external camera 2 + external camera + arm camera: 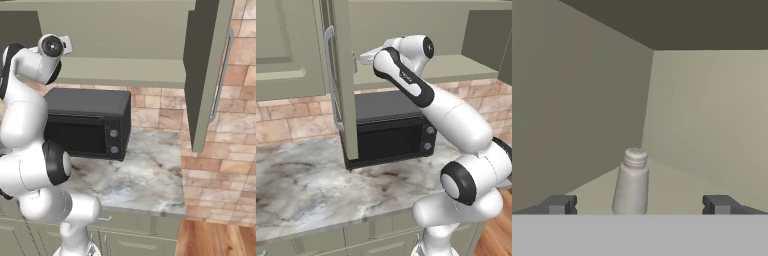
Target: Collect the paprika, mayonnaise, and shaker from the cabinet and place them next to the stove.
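Reaching for shaker (631, 182) in cabinet (577, 115)
Gripper (637, 204) wide open, empty; closing off-centre could tip it over on shelf.

My shelf inside the cabinet (707, 125) holds the small grey shaker (631, 182), standing up near the back corner. Down below, the marble counter (301, 190) has the black microwave (388, 127) sitting on it.

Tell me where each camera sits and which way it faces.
Left base view: behind-left, facing the black microwave; white arm rising lower right.
Right base view: behind-right, facing the same microwave; arm lower left.
Hand view: on the hand, looking into the olive cabinet at the small grey shaker between the open gripper tips.
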Robot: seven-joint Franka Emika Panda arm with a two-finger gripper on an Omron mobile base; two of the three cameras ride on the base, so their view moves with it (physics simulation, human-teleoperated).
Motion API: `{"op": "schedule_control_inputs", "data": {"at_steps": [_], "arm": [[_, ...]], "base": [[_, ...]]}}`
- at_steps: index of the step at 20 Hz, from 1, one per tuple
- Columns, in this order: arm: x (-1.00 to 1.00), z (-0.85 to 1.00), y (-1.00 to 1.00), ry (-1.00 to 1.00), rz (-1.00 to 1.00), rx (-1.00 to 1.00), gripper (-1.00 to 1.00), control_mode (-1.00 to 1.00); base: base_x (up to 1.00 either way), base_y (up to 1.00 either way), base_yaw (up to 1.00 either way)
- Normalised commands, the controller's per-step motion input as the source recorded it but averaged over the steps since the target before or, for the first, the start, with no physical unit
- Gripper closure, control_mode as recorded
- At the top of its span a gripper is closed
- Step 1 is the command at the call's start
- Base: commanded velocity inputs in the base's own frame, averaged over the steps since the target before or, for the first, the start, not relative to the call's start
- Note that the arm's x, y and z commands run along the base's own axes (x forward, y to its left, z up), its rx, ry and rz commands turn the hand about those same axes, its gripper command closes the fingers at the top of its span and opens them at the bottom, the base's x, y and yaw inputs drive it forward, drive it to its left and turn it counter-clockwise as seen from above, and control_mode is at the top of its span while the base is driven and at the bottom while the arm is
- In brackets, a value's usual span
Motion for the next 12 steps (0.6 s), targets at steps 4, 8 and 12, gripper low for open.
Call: {"op": "schedule_control_inputs", "data": {"at_steps": [4, 8, 12], "arm": [[0.05, 0.0, 0.09, 0.07, 0.0, 0.03, -1.0, -1.0], [0.14, 0.0, 0.13, 0.09, 0.0, 0.02, -1.0, -1.0], [0.24, 0.0, 0.12, 0.07, 0.0, 0.0, -1.0, -1.0]], "base": [[0.0, 0.0, 0.0], [0.0, 0.0, 0.0], [0.0, 0.0, 0.0]]}}
